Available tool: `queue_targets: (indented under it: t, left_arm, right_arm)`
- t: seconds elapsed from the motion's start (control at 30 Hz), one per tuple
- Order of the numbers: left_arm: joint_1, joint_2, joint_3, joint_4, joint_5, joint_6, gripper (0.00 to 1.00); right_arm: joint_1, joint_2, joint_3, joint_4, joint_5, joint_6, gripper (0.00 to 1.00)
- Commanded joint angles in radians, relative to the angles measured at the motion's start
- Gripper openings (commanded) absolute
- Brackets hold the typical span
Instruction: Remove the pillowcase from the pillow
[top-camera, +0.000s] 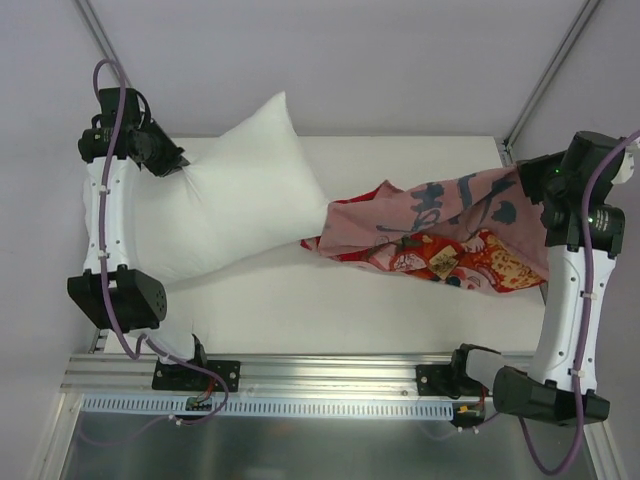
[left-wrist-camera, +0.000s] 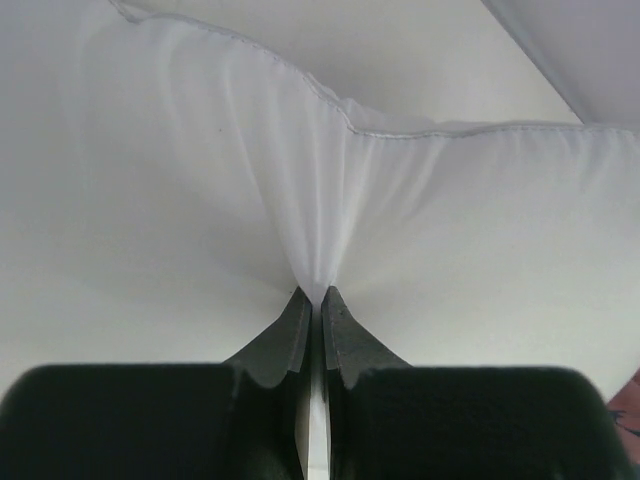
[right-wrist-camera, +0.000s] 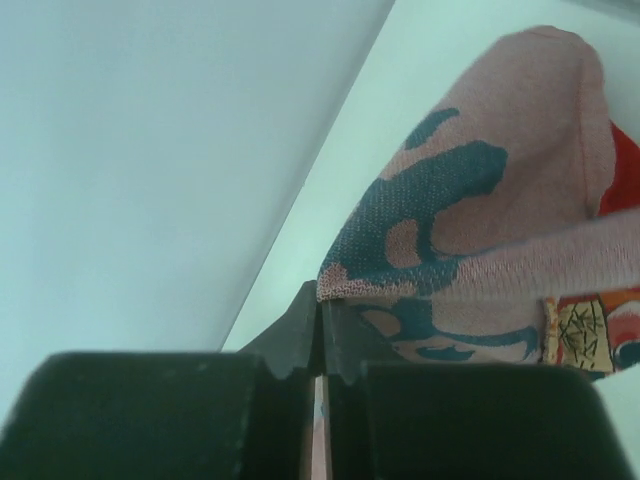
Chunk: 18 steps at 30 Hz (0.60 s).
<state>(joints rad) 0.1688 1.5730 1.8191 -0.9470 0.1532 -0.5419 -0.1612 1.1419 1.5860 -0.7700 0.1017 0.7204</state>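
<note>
Our left hand (left-wrist-camera: 311, 296) pinches the pillow (top-camera: 240, 205) at nine o'clock; our right hand (right-wrist-camera: 320, 292) clamps the pillowcase (top-camera: 450, 225) at three o'clock.

Top external: fixed high above and behind the arm bases, looking down from far enough to take in the whole table (top-camera: 300, 310) and both arms.
Left wrist: mounted just behind the left gripper (left-wrist-camera: 311, 300), facing forward along its fingers, very close. The pillow (left-wrist-camera: 450, 230) fills most of the view ahead of the fingertips.
Right wrist: mounted just behind the right gripper (right-wrist-camera: 320, 298), facing forward along its fingers, equally close. The pillowcase (right-wrist-camera: 470, 210) lies ahead and to the fingers' right.
Shared, top and left wrist: the pillow fabric gathered at the left fingertips.
Shared, top and right wrist: the pillowcase end at the right fingertips.
Shared, wrist views: only a pink sliver at the left view's right edge.
</note>
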Motion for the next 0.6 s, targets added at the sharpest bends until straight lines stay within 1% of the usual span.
queue_targets:
  t: [0.0, 0.1, 0.2, 0.27, 0.3, 0.33, 0.4, 0.47, 0.5, 0.53, 0.57]
  left_arm:
    - [0.026, 0.047, 0.126, 0.043, 0.091, -0.067, 0.0]
    - [0.032, 0.097, 0.176, 0.043, 0.1, -0.101, 0.0]
    - [0.05, 0.131, 0.184, 0.043, 0.071, -0.138, 0.0]
    - [0.086, 0.156, 0.183, 0.043, 0.077, -0.157, 0.0]
    - [0.087, 0.166, 0.189, 0.045, 0.094, -0.156, 0.0]
    - [0.087, 0.179, 0.192, 0.044, 0.129, -0.155, 0.0]
    - [0.075, 0.203, 0.172, 0.045, 0.144, -0.173, 0.0]
    - [0.061, 0.219, 0.158, 0.044, 0.161, -0.165, 0.0]
    - [0.057, 0.231, 0.137, 0.045, 0.178, -0.162, 0.01]
    - [0.051, 0.232, 0.126, 0.045, 0.189, -0.162, 0.12]
    - [0.046, 0.234, 0.117, 0.045, 0.198, -0.155, 0.19]
  right_arm:
    - [-0.069, 0.002, 0.042, -0.031, 0.009, -0.053, 0.01]
    - [-0.089, 0.018, 0.039, -0.028, -0.008, -0.062, 0.01]
    - [-0.087, 0.009, -0.004, -0.026, 0.024, -0.07, 0.01]
    - [-0.089, -0.008, -0.067, -0.006, 0.023, -0.087, 0.01]
    - [-0.089, -0.014, -0.093, 0.012, -0.018, -0.09, 0.01]
    - [-0.083, -0.024, -0.16, 0.064, -0.054, -0.09, 0.01]
    - [-0.054, -0.018, -0.22, 0.122, -0.13, -0.104, 0.01]
    - [0.04, 0.028, -0.25, 0.136, -0.125, -0.119, 0.01]
    - [0.076, 0.054, -0.248, 0.138, -0.125, -0.137, 0.01]
    - [0.151, 0.083, -0.232, 0.13, -0.125, -0.179, 0.01]
    - [0.188, 0.152, -0.218, 0.123, -0.125, -0.2, 0.01]
